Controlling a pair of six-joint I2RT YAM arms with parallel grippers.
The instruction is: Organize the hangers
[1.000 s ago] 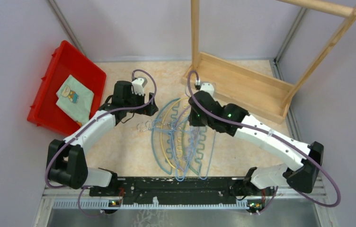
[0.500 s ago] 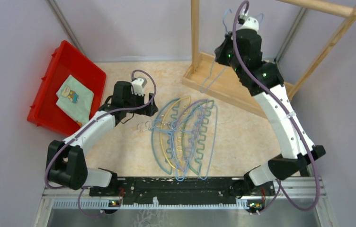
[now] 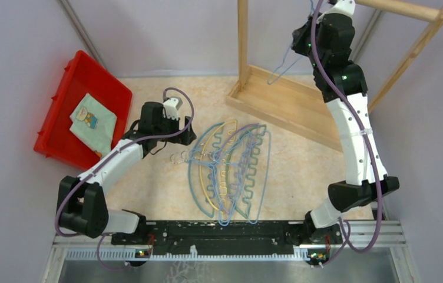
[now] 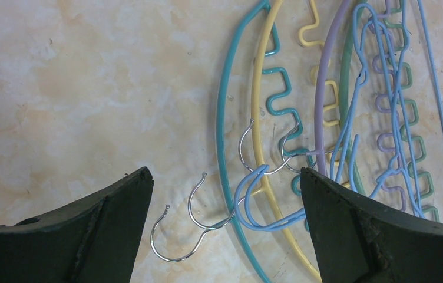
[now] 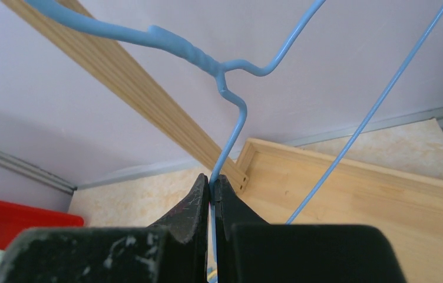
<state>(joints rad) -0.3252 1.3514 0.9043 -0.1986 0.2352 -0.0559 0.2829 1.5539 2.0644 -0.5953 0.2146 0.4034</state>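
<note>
- Hangers (image 3: pixel 231 171): these lie in an overlapping pile on the table (image 3: pixel 160 183), at the centre between the two arms.
- Pile content, left wrist view: arched plastic pieces in teal (image 4: pixel 225 118), yellow (image 4: pixel 258 106), purple (image 4: pixel 323 100) and green (image 4: pixel 344 88), with light-blue wire hangers (image 4: pixel 378 71) lying across them. The metal hooks (image 4: pixel 175 236) point left, onto bare table.
- Left gripper (image 4: pixel 225 177): fingers are spread wide and hold nothing. It hovers above the hook end of the pile, at the pile's far-left edge.
- Right gripper (image 5: pixel 211 180): fingers are pressed together on a single strand of one light-blue wire hanger (image 5: pixel 231 97). The strand leads up to the twisted neck.
- Held hanger position: it is raised at the far right, close to the top rail of the wooden rack (image 3: pixel 301 103). Its wire body hangs above the far-left end of the rack base. Contact with the rail cannot be determined.
- Red bin (image 3: pixel 98 76): far left, containing a folded cloth (image 3: pixel 92 121).
</note>
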